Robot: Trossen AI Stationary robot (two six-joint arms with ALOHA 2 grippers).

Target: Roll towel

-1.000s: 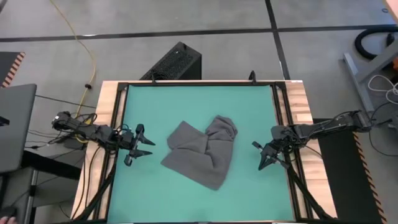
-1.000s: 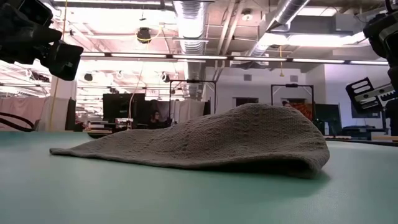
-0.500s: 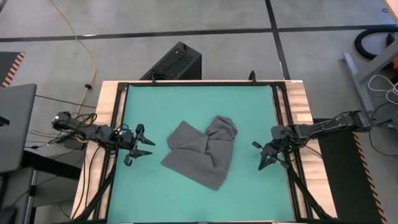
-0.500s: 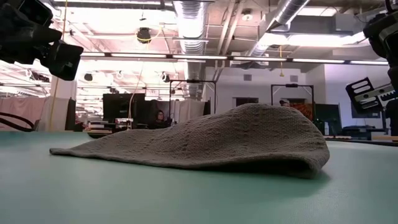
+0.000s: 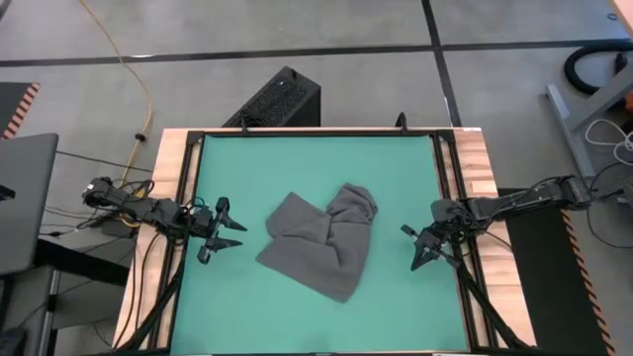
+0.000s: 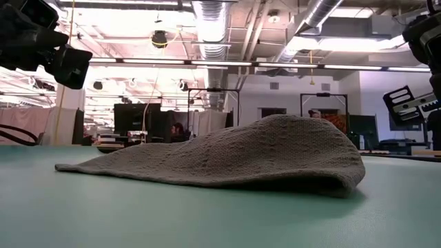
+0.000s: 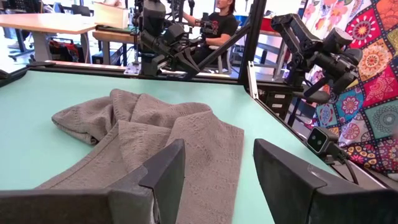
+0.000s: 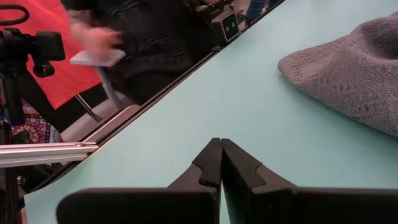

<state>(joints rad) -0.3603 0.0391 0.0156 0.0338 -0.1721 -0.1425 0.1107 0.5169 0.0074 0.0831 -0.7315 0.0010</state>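
The dark grey towel (image 5: pixel 321 240) lies crumpled and partly folded over itself in the middle of the green mat (image 5: pixel 316 163); it shows as a low mound in the low view (image 6: pixel 234 162), in the left wrist view (image 7: pixel 149 137) and in the right wrist view (image 8: pixel 354 68). My left gripper (image 5: pixel 229 232) is open above the mat's left edge, left of the towel, its fingers (image 7: pixel 165 171) pointing at it. My right gripper (image 5: pixel 416 247) is shut above the mat's right edge, right of the towel, its fingers (image 8: pixel 221 165) closed together. No tag shows.
A black frame (image 5: pixel 316 130) and wooden boards border the mat. A black box (image 5: pixel 277 99) stands beyond the far edge. A person stands beyond the table in the right wrist view (image 8: pixel 137 43), another sits in the left wrist view (image 7: pixel 217 25).
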